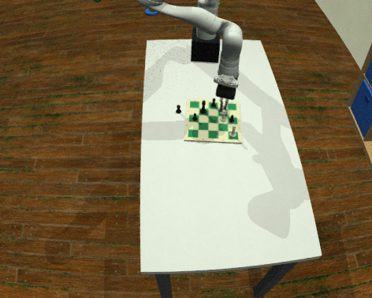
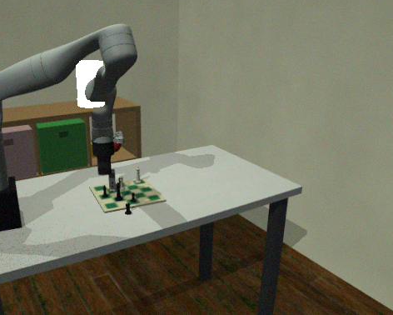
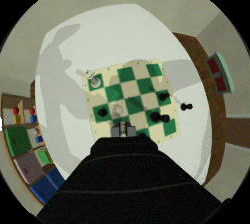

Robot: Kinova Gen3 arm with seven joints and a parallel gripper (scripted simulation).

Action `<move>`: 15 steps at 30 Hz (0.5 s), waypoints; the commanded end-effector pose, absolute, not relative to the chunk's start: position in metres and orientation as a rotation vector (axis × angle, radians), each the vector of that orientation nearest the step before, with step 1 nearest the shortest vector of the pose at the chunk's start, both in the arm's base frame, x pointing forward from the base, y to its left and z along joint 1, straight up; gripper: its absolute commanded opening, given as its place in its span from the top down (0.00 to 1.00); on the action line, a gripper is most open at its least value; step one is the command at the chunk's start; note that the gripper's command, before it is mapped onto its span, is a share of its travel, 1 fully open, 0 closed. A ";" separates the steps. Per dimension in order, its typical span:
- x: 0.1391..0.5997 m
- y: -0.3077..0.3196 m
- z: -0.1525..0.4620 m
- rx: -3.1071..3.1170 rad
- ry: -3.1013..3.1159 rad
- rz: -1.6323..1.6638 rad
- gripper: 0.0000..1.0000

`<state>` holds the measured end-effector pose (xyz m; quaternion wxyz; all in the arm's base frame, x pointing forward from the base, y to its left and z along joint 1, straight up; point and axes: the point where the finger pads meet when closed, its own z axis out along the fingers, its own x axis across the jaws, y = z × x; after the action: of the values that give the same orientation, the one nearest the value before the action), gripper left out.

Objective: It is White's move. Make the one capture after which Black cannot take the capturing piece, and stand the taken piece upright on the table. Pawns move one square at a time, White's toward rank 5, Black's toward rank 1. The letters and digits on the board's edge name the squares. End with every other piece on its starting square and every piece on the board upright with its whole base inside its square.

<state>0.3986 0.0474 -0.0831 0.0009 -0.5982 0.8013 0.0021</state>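
Our arm (image 1: 184, 14) (image 2: 49, 67) is bent high, with our gripper (image 1: 223, 109) (image 2: 111, 187) (image 3: 122, 127) lowered and closed on a chess piece (image 3: 123, 126).
In the exterior view, our upper links slope up to a rounded bend (image 2: 117, 42), and from there our forearm and wrist (image 1: 228, 58) (image 2: 101, 122) drop steeply. Our black gripper body (image 1: 226, 91) (image 2: 104, 165) (image 3: 125, 175) hangs below the wrist, fingers pointing down. The two fingers stand close together, a narrow gap between them, one on either side of the piece.
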 end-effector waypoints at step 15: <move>0.399 0.047 -0.042 -1.878 2.515 0.005 1.00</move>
<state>0.3943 0.0514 -0.0519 -0.0021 -0.6002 0.7998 0.0084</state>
